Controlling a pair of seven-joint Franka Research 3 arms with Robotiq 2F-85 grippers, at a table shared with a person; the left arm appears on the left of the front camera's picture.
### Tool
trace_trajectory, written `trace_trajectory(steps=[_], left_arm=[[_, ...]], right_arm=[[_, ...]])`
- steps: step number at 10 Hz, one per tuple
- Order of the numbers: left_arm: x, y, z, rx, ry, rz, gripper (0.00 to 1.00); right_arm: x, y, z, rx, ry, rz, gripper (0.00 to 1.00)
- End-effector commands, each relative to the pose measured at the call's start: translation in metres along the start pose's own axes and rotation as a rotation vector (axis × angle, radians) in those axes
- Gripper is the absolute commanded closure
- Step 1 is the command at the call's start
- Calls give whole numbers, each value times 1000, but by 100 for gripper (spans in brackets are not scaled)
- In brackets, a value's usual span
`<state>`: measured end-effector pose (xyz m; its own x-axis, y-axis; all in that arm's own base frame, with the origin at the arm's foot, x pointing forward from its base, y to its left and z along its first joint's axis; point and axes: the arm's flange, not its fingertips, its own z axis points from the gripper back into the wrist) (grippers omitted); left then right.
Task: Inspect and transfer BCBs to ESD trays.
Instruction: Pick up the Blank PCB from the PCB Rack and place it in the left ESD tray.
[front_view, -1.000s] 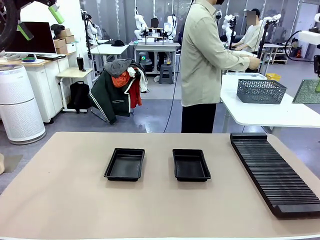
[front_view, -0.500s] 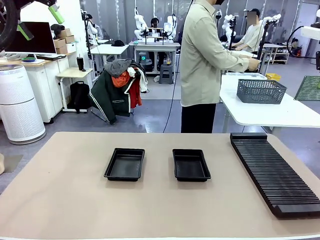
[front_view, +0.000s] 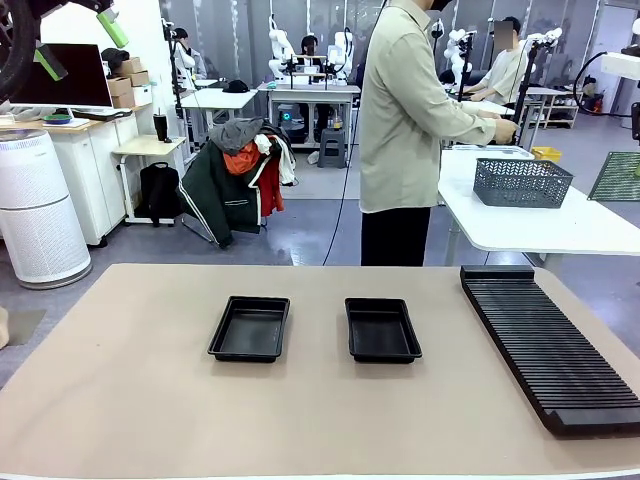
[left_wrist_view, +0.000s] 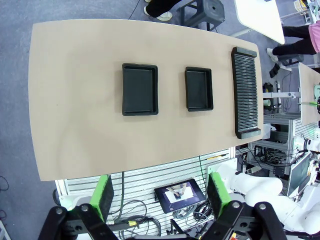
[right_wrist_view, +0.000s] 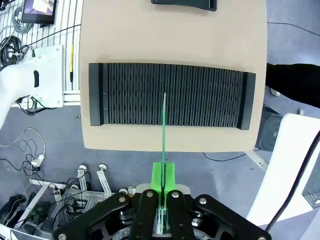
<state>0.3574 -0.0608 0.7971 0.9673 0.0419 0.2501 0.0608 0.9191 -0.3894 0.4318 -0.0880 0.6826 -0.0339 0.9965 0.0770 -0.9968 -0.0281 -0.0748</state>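
The left gripper (left_wrist_view: 160, 197) is held high above the table (front_view: 130, 400), at the left. Its two green fingers (left_wrist_view: 104, 194) are spread wide apart, and nothing is held between them. On the table, the left tray (front_view: 245, 356) and the right tray (front_view: 385, 357) are set side by side, a little apart. Both are empty. Further right, the long black rack (front_view: 550, 345) is laid near the table's edge, and no board is seen in its slots. Behind the table, a person (front_view: 405, 120) is turned toward a white table with a grey basket (front_view: 520, 182) on it. At the far right, one thin green board (right_wrist_view: 164, 130) is held up in the air, over the rack. The right gripper (right_wrist_view: 162, 182) is clamped tight on one edge of it.

The board is thin and is gripped by one edge only, so it could be bent or dropped if it is swung fast. It likely has to be turned flat before it is laid down. If it is not lined up well, a corner could be caught on a tray's rim. It could also be knocked on the rack's ribs if it is lowered too soon.

Next to the picture from a second ago, the board is seen a little higher. The trays, the rack and the left gripper have not been moved.
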Motion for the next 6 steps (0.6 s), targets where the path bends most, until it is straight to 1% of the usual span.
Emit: trace_trajectory(steps=[1, 5, 6], left_arm=[[-2, 0, 0, -13, -3, 2, 0], [-2, 0, 0, -13, -3, 2, 0], [-2, 0, 0, -13, -3, 2, 0]], right_arm=[[1, 1, -2, 3, 2, 2, 100], [1, 1, -2, 3, 2, 2, 100], [0, 0, 0, 0, 0, 0, 98]])
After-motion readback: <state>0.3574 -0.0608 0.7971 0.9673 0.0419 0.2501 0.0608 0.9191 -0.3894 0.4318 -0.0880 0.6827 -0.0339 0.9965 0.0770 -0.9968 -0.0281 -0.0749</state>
